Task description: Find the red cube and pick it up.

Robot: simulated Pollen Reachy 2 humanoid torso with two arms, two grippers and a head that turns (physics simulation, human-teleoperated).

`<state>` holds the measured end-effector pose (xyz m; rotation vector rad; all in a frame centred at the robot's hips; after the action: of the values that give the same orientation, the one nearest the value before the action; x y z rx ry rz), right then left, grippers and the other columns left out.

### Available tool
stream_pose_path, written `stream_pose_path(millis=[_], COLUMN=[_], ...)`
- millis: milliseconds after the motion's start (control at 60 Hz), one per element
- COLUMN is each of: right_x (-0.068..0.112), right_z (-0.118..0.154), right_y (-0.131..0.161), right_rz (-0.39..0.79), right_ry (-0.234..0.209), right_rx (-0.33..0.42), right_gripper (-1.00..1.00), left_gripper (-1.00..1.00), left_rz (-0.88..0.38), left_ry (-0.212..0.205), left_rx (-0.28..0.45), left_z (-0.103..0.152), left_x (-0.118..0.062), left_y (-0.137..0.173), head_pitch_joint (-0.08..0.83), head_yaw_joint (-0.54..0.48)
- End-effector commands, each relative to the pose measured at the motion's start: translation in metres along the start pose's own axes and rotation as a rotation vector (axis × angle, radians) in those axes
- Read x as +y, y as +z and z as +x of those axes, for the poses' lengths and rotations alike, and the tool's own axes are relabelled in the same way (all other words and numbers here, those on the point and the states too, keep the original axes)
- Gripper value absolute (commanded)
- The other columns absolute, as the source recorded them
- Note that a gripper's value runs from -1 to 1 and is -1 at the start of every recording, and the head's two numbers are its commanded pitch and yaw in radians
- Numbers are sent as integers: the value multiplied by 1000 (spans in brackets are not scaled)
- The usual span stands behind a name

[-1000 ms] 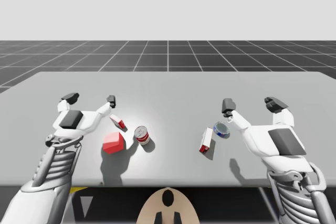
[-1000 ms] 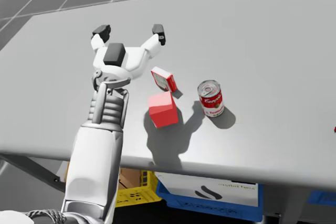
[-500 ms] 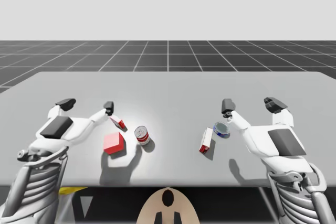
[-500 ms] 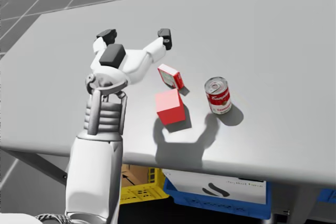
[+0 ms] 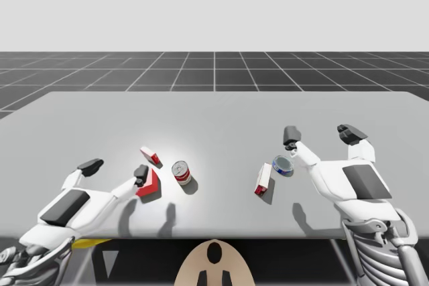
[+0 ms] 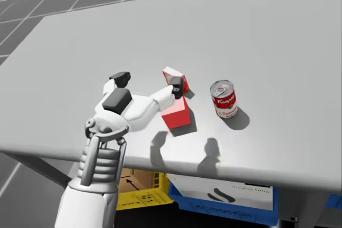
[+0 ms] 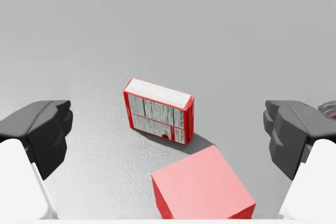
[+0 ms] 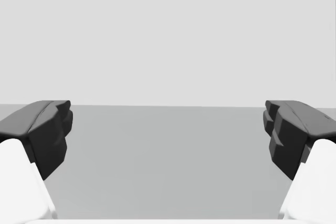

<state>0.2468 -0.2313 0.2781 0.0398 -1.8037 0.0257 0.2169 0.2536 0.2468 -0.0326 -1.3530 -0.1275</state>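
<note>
Left wrist view: my left claw (image 7: 167,129) — released, spread wide — hangs tilted down, to the left and on the near side of the red cube (image 7: 202,190).

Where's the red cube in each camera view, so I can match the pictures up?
High view: the red cube sits left of centre near the table's front edge, by a finger of my left gripper.
Head view: mid-picture, left of the red and white can.
Left wrist view: close in, between the open fingers.
Shared landmark: the small red and white box just beyond the cube.
</note>
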Motion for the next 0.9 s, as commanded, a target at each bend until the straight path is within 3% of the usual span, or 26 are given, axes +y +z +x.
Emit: stream_pose_path(millis=[17, 67, 283, 467, 900], right_x=[1, 2, 1, 1, 1], right_z=[-1, -1, -2, -2, -2], right_y=[0, 0, 0, 0, 0], right_rz=[-5, -4, -4, -4, -4], right_ry=[-14, -12, -12, -12, -14], right_rx=[3, 4, 4, 4, 2], right_gripper=[-1000, -1000, -1000, -1000, -1000], left_gripper=[-1000, -1000, -1000, -1000, -1000], left_rz=[3, -2, -11, 7, 39], left_ry=[48, 44, 116, 145, 153], left_rx=[152, 172, 197, 216, 224], left_z=[-32, -42, -67, -81, -87], left_x=[-6, -8, -15, -20, -33], left_y=[6, 5, -5, -24, -60], head_pitch_joint=[730, 730, 728, 728, 733], head_yaw_joint=[394, 395, 396, 392, 382])
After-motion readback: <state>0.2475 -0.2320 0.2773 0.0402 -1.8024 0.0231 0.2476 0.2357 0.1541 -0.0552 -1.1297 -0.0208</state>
